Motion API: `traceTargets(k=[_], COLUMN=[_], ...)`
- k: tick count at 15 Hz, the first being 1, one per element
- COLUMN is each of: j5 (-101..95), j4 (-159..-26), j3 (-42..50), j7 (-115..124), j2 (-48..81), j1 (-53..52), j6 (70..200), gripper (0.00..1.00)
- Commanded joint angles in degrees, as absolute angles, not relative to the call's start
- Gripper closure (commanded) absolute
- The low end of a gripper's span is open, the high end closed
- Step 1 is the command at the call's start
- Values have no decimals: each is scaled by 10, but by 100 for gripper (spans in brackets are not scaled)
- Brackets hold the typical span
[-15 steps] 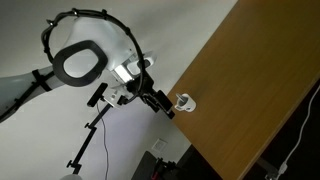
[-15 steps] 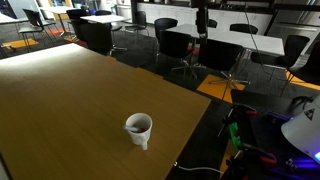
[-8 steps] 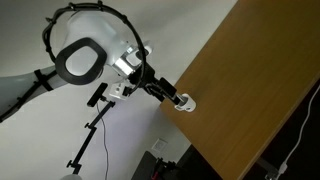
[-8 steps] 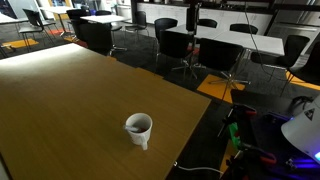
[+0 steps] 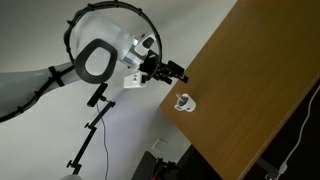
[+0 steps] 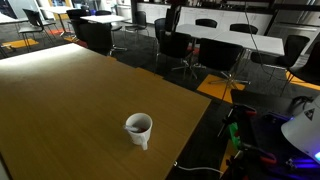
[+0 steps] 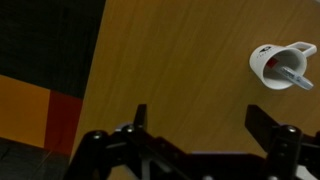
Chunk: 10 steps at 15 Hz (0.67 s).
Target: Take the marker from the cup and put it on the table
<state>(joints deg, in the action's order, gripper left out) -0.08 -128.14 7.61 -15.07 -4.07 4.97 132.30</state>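
Observation:
The white cup (image 7: pixel 276 63) stands on the brown wooden table (image 7: pixel 180 60) near its edge, at the upper right of the wrist view. The marker (image 7: pixel 294 77) leans inside the cup, its paler end over the rim. The cup also shows in both exterior views (image 5: pixel 185 102) (image 6: pixel 138 128), with the marker in it. My gripper (image 7: pixel 200 125) is open and empty, with its fingers over bare table well to the side of the cup. In an exterior view the gripper (image 5: pixel 172 72) hangs above and beside the cup. It is a dark shape at the top of an exterior view (image 6: pixel 172 14).
The table edge (image 7: pixel 98 70) runs close to my gripper, with dark and orange floor beyond it. A black tripod stand (image 5: pixel 90 130) is below the arm. Office chairs and desks (image 6: pixel 190 45) stand past the table's far side. Cables and equipment (image 6: pixel 250 140) lie beside the table.
My gripper was high above the table half a second ago. It has since moved sideways, empty. The cup and marker have not moved.

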Motion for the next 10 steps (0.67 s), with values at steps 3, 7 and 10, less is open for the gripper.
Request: traceTargets(k=[3, 7, 10], j5=[156, 325, 427], j4=[-1276, -1261, -1250], j3=[74, 71, 69], j7=[-327, -516, -651], j2=[-12, 3, 12], j1=[40, 42, 48], j6=[1413, 1390, 1362], gripper=[0, 0, 0])
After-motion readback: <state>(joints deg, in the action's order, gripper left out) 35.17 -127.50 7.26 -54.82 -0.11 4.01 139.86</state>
